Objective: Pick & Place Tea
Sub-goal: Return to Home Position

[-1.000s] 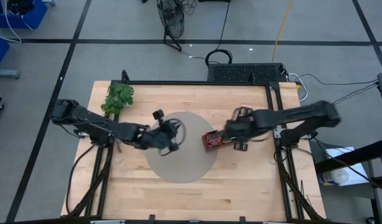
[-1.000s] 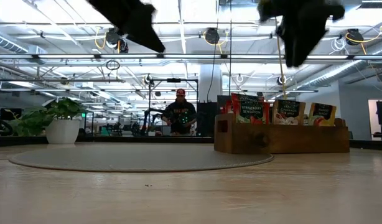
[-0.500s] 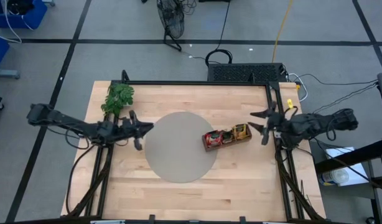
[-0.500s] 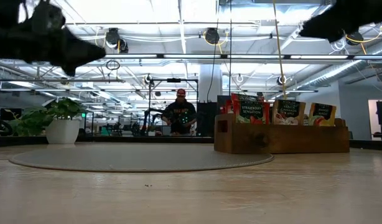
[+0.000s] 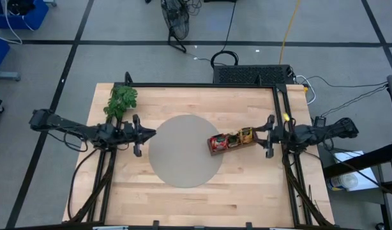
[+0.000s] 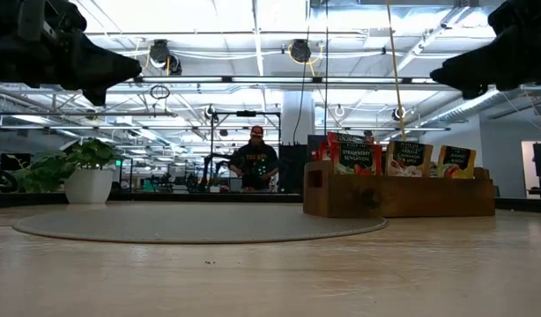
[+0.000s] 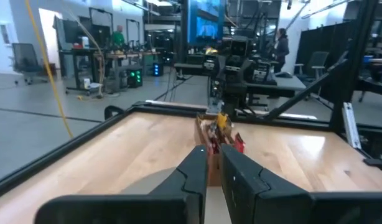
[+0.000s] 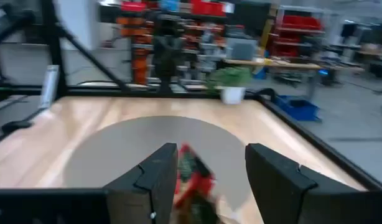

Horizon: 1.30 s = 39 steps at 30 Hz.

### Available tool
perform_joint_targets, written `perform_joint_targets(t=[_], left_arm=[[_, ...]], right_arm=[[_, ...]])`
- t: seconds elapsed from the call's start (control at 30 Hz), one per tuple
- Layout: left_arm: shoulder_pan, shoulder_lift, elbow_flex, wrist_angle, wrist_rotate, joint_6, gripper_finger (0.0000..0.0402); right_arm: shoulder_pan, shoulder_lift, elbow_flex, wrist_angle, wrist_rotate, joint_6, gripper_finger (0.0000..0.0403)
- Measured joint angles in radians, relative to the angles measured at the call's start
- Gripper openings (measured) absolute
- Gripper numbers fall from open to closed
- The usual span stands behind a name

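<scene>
The tea sachets point(image 5: 229, 140), red and orange-yellow, stand upright in a brown wooden tray point(image 6: 398, 195) just right of a round grey mat point(image 5: 183, 160). My left gripper point(image 5: 137, 135) hovers level at the mat's left edge, pointing toward the tray, its fingers point(image 7: 197, 171) shut with nothing between them. My right gripper point(image 5: 269, 136) hovers level just right of the tray, pointing at it, open and empty. In the right wrist view the red sachets point(image 8: 192, 171) show beyond the gap between its fingers.
A green leafy sprig in a white pot point(image 5: 121, 100) stands at the table's far left corner. Black frame rails point(image 5: 202, 85) run along the table's far, left and right edges. A person point(image 6: 255, 163) stands in the room far beyond the table.
Both arms have drawn back from the table's middle, tipping from pointing down to level. My left gripper went from over the mat toward the table's left edge, my right gripper from over the tray toward the right edge. The tray and sachets have stayed put.
</scene>
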Motion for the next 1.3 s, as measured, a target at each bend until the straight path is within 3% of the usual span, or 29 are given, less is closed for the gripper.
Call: perform_joint_targets(t=[0.07,0.27,0.6,1.3], left_arm=[[0.000,0.000,0.000,-0.007,0.006,-0.004,0.0047],[0.000,0.001,0.000,-0.030,-0.009,-0.020,0.0047],[0.000,0.001,0.000,-0.044,-0.038,-0.023,0.0047],[0.000,0.001,0.000,-0.043,-0.038,-0.023,0.0047]], right_arm=[[0.000,0.003,-0.044,0.085,-0.046,-0.016,0.0170],[0.000,-0.010,-0.166,0.270,-0.050,-0.041,0.0171],[0.000,0.005,-0.168,0.172,-0.200,-0.038,0.0168],[0.000,0.016,-0.171,0.184,-0.199,-0.037,0.0173]])
